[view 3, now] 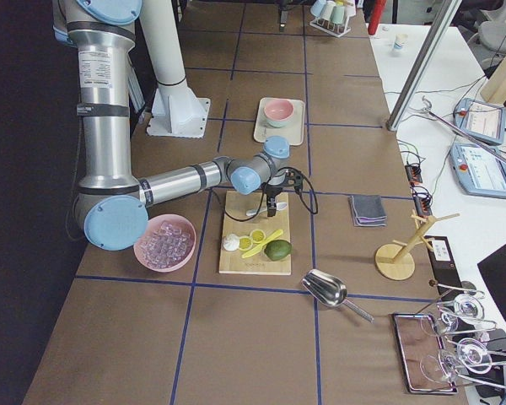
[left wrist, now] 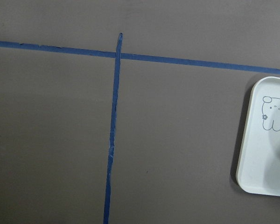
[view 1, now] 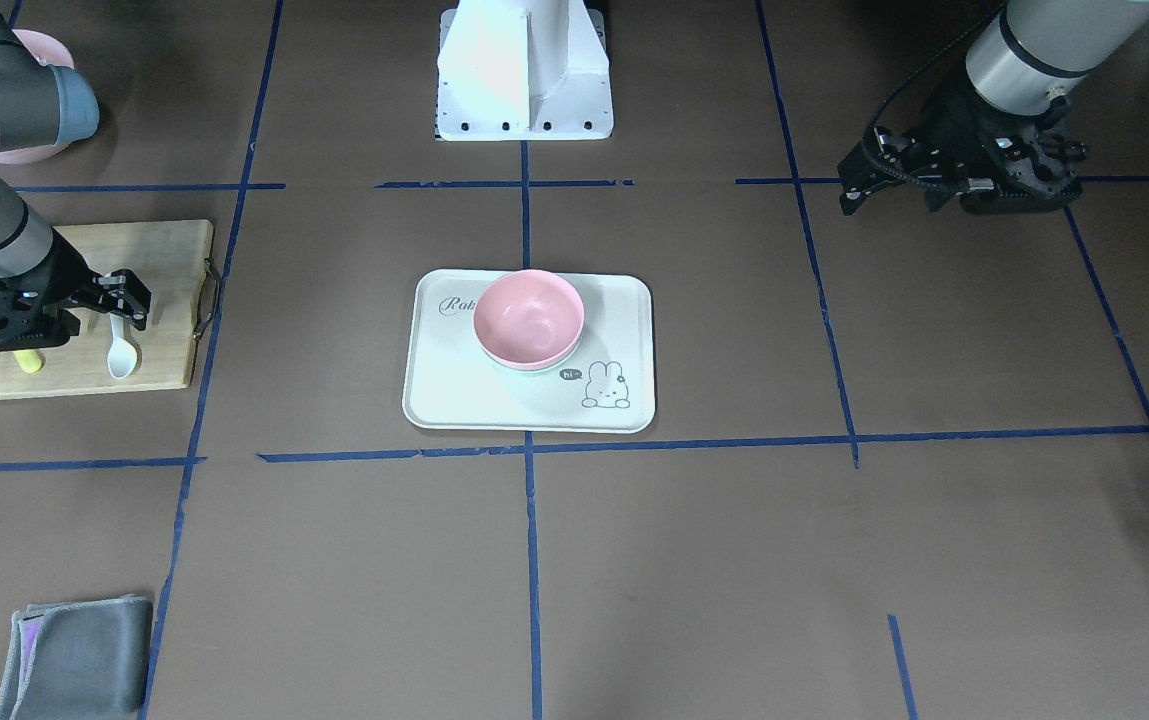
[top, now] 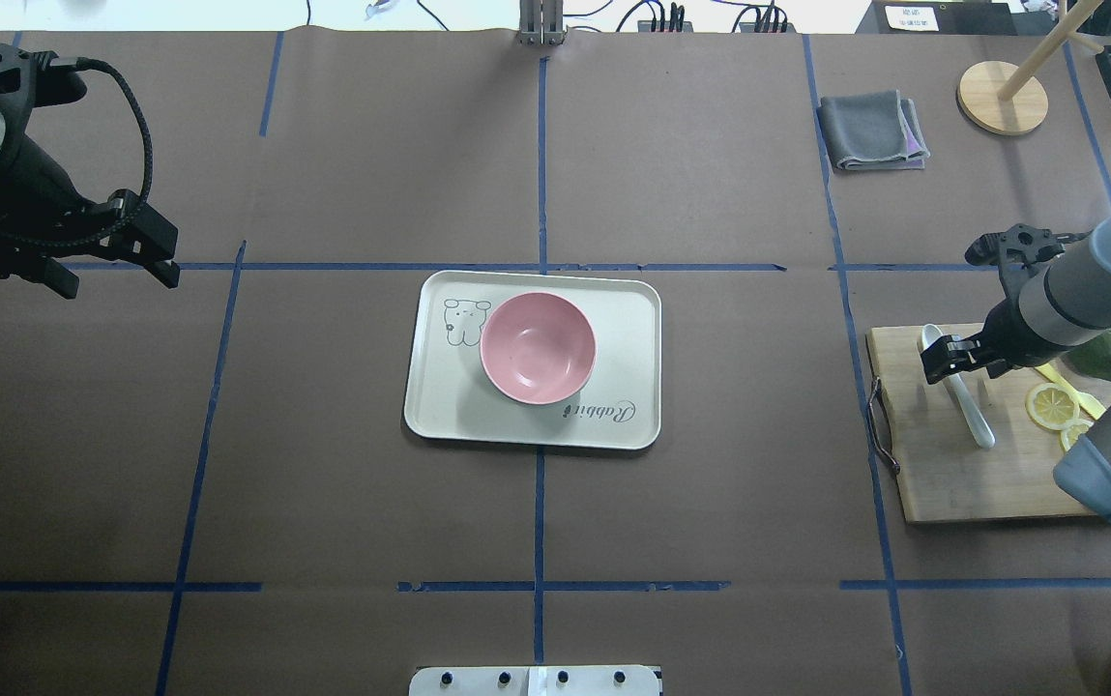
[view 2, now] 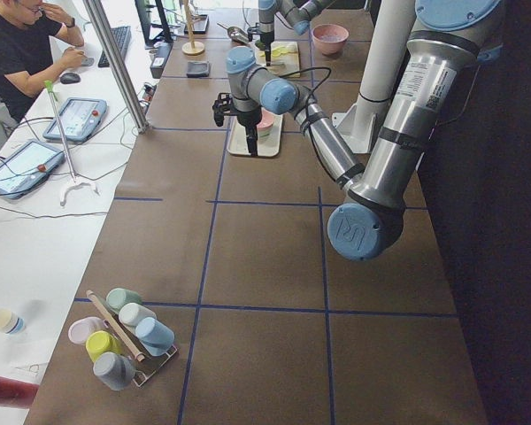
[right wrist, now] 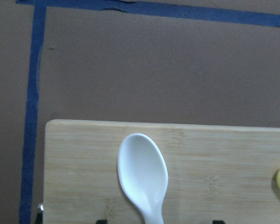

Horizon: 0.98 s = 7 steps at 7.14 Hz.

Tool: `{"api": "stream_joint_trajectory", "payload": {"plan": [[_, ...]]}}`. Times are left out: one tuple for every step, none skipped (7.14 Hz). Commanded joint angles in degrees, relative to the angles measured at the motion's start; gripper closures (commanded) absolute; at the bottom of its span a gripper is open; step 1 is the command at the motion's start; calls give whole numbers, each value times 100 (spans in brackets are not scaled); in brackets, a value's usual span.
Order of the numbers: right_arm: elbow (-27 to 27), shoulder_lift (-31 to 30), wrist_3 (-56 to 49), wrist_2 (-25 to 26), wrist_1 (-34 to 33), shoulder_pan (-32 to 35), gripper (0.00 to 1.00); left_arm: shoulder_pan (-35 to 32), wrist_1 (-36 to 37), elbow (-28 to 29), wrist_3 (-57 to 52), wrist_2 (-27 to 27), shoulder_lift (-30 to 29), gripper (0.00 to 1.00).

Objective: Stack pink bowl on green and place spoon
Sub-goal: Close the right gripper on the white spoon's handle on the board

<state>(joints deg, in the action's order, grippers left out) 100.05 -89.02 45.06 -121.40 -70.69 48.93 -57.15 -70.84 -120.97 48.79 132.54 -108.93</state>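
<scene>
The pink bowl point(view 1: 529, 315) sits in the white rabbit tray point(view 1: 624, 300) at the table's middle, nested on a bowl of which only a pale green rim point(view 1: 534, 369) shows. It is also in the overhead view point(top: 538, 346). The white spoon point(top: 963, 398) lies on the wooden cutting board point(top: 951, 474). My right gripper point(top: 957, 371) is open and low over the spoon's handle, a finger on either side. The right wrist view shows the spoon's bowl point(right wrist: 143, 175). My left gripper point(top: 120, 278) is open and empty above the table, far from the tray.
On the board lie an avocado point(top: 1108, 350), lemon slices point(top: 1050, 404) and a yellow piece. A folded grey cloth point(top: 872, 130) and a wooden stand point(top: 1002, 99) are at the far side. A pink bowl of ice point(view 3: 164, 242) stands beside the board.
</scene>
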Motion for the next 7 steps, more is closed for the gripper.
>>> {"api": "stream_joint_trajectory", "payload": {"plan": [[-73,69,-15,-68,2,-6,25,-42,0,4,-1,0,4,0],[-82,52,-32,-68,2,-6,25,-42,0,4,-1,0,4,0],[-82,17,-41,-77,2,-6,25,-42,0,-5,-1,9,4,0],[-73,8,-41,-138,2,2,25,-42,0,-5,-1,9,4,0],[-64,8,-41,-147,2,3,26,-50,9,-5,-1,9,4,0],[-73,8,-32,-156,2,3,28,-77,0,-5,-1,9,4,0],[-73,-1,-32,-156,2,3,28,-86,9,-5,-1,9,4,0]]}}
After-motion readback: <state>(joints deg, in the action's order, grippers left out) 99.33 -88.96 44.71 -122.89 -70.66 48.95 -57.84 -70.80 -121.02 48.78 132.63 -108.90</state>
